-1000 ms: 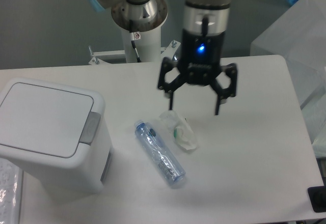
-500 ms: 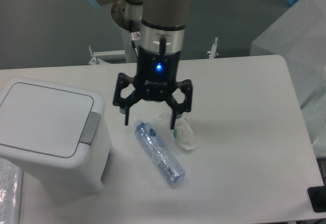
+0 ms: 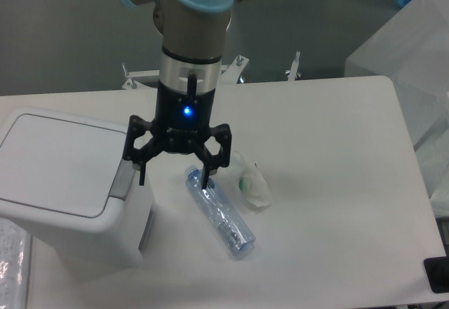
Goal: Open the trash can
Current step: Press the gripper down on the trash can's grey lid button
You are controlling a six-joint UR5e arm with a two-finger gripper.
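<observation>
Near table (image 3: 337, 204) left edge, lid-shut trash can (image 3: 66, 182), gripper (image 3: 174, 180) jaws spread wide, empty, beside its grey tab (image 3: 125, 177), over bottle (image 3: 219, 212).

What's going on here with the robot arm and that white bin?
The arm's end effector hangs open right beside the trash can, one finger close to the grey push tab at the edge of the lid. The lid lies flat and shut. A plastic bottle and a crumpled clear wrapper lie untouched on the table.
</observation>
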